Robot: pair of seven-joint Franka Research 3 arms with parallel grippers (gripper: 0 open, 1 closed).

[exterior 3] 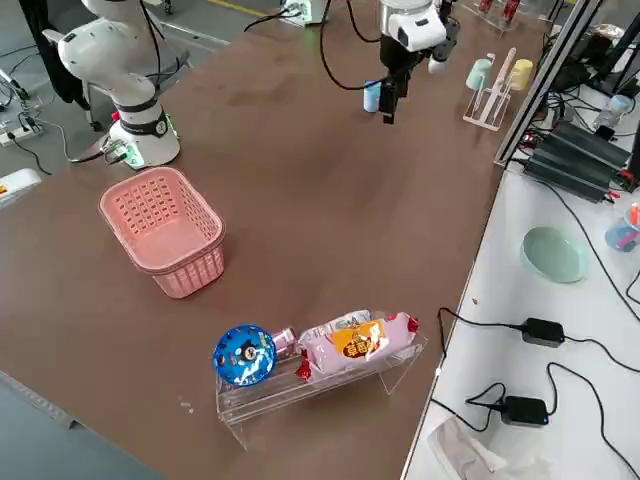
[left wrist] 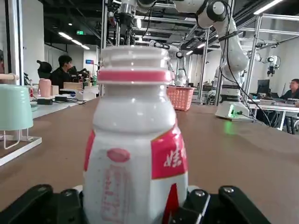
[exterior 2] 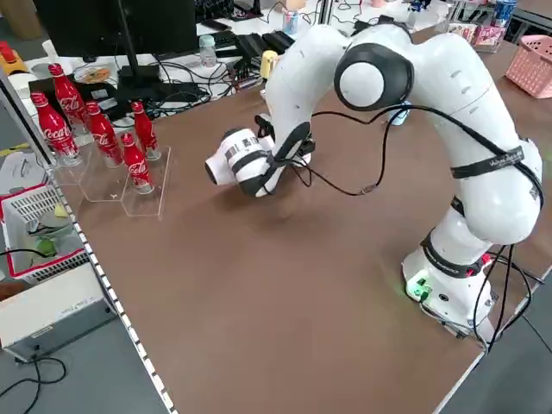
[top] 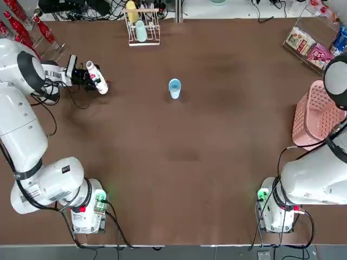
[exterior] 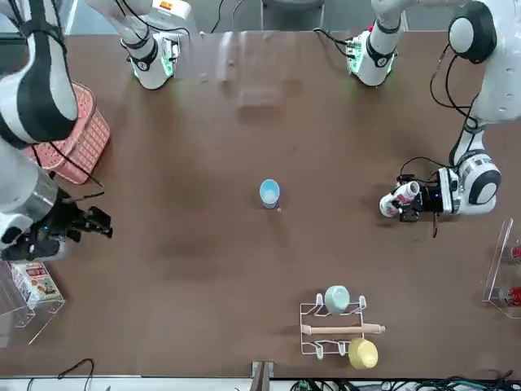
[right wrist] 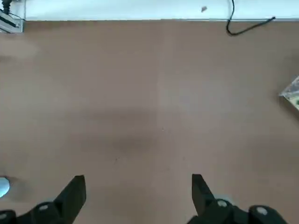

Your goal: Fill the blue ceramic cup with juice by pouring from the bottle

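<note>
With the left gripper [top: 89,77] clamped on the bottle [top: 97,78], transport begins; next, carry it over the blue ceramic cup [top: 174,87]. Right gripper [right wrist: 138,193] idles, fingers apart.

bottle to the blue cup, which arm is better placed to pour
Left. The left hand already grips the bottle, on the blue ceramic cup's left. The right hand is open, empty, and off by the pink basket.

In the left wrist view the small white plastic bottle with the red-marked label [left wrist: 135,144] is cut off below by the picture's edge, its base unseen between the left gripper [left wrist: 133,205]'s black fingers. Its label print is too blurred to read. Whether the small light-blue ceramic cup [top: 174,88] holds anything cannot be told.
</note>
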